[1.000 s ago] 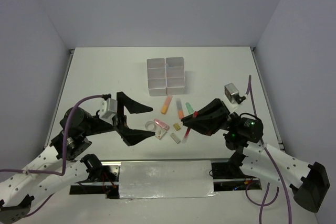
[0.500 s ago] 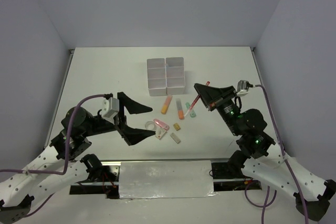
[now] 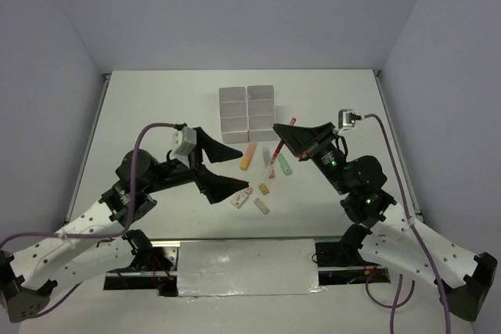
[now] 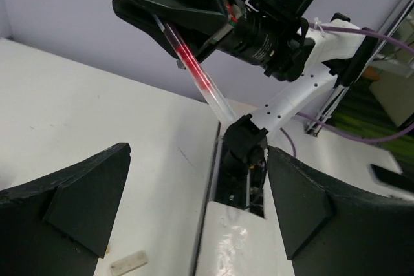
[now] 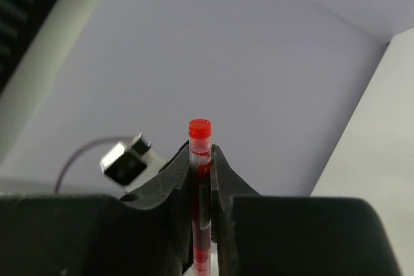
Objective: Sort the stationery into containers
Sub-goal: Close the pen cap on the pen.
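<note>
Right gripper (image 3: pixel 282 135) has swung left, clamped on red pen (image 3: pixel 292 123), now lower right of boxes (image 3: pixel 247 107); left gripper (image 3: pixel 239 171), jaws wide, has shifted right over stationery (image 3: pixel 247 156)

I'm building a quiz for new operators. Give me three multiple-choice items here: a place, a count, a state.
1. Where is the red pen? A) in a box B) in the left gripper C) in the right gripper, in the air
2. How many boxes form the containers? A) four B) six C) nine
3. The left gripper is A) open, empty B) shut on the red pen C) shut, empty
Answers: 1C, its fingers clamp the pen; 2B, two by three from above; 3A, fingers wide apart, nothing between.
</note>
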You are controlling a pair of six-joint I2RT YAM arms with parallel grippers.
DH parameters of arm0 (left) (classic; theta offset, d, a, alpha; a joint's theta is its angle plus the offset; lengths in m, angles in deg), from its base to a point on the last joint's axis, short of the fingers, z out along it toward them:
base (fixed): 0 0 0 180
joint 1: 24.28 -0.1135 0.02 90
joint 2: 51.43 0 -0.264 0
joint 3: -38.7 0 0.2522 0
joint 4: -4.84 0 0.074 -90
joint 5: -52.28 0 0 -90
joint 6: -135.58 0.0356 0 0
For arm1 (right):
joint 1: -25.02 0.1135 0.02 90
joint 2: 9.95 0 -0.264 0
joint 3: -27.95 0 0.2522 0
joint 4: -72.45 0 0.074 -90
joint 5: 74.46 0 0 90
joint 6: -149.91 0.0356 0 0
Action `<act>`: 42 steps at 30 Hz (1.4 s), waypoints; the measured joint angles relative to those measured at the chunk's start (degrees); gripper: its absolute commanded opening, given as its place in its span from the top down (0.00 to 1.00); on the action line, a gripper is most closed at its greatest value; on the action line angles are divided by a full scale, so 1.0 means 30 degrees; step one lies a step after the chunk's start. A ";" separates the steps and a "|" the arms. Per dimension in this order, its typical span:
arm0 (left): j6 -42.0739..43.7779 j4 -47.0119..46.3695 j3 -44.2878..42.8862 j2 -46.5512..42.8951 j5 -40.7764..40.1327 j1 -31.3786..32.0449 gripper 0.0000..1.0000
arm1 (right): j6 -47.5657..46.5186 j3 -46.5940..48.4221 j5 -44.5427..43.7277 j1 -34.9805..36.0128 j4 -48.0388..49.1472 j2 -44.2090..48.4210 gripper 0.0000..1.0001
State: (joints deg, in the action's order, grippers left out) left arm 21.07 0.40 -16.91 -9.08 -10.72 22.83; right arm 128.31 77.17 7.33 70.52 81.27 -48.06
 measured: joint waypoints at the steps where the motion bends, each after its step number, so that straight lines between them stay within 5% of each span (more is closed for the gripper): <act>1: -0.0495 -0.0401 -0.0029 0.0532 -0.0044 0.0007 0.01 | -0.0780 0.0007 0.0765 0.0000 0.0831 -0.0379 1.00; 15: -0.2980 -0.2018 -0.1362 0.2586 -0.0386 0.0022 0.05 | -0.5639 -0.1311 0.6557 0.0073 0.6739 -0.2186 1.00; 18: -0.3009 -0.2018 -0.1443 0.3111 -0.0444 0.0022 0.14 | -0.5697 -0.1333 0.7067 0.0211 0.7701 -0.2484 1.00; 27: -0.3198 -0.2164 -0.1450 0.4182 -0.0255 0.0066 0.17 | -0.6156 -0.1362 0.7475 0.1049 0.8852 -0.2914 1.00; 31: -0.3395 -0.2251 -0.1457 0.4182 -0.0131 0.0080 0.25 | -0.6346 -0.1362 0.7417 0.1268 0.8998 -0.3184 1.00; 42: -0.3490 -0.2382 -0.1537 0.4182 0.0612 0.0131 0.76 | -0.7264 -0.1362 0.6433 0.1923 0.9406 -0.4291 1.00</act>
State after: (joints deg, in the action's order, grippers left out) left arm 10.60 -6.75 -21.52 3.47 -8.88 23.22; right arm 106.52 73.09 26.63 76.29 109.49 -60.93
